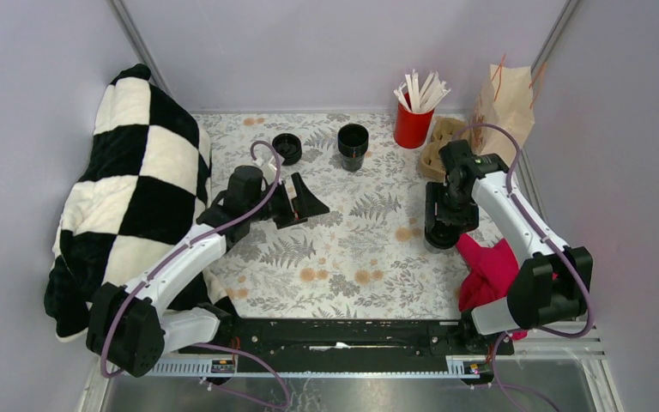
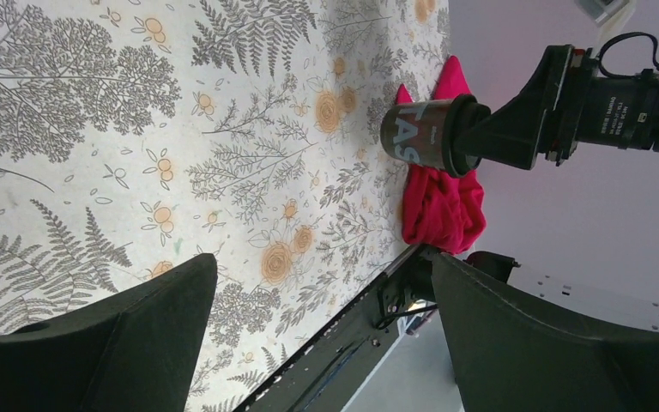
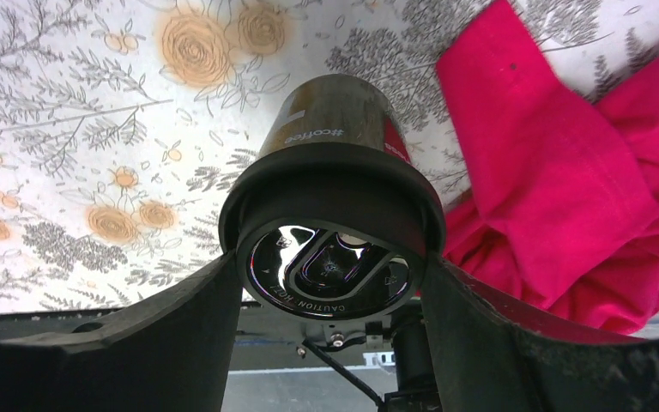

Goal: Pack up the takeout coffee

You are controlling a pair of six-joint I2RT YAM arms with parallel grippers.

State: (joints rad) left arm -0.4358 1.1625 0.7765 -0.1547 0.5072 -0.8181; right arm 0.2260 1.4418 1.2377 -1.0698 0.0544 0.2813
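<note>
The takeout coffee [image 3: 335, 137] is a small black cup with a round black lid [image 3: 333, 262] marked "CAUTION HOT". My right gripper [image 3: 335, 279] is shut on it, with one finger on each side of the lid rim. In the top view the right gripper [image 1: 440, 230] holds it at the table's right side, next to a red cloth [image 1: 487, 270]. The cup also shows in the left wrist view [image 2: 416, 133], at or just above the table. The brown paper bag [image 1: 504, 101] stands at the back right corner. My left gripper [image 1: 307, 206] is open and empty over the table's middle left.
A second black cup without a lid [image 1: 353, 144] and a loose black lid [image 1: 287, 148] sit at the back. A red cup of white sticks [image 1: 413, 120] and a brown pulp carrier [image 1: 440, 142] stand beside the bag. A checkered blanket [image 1: 133, 197] fills the left side.
</note>
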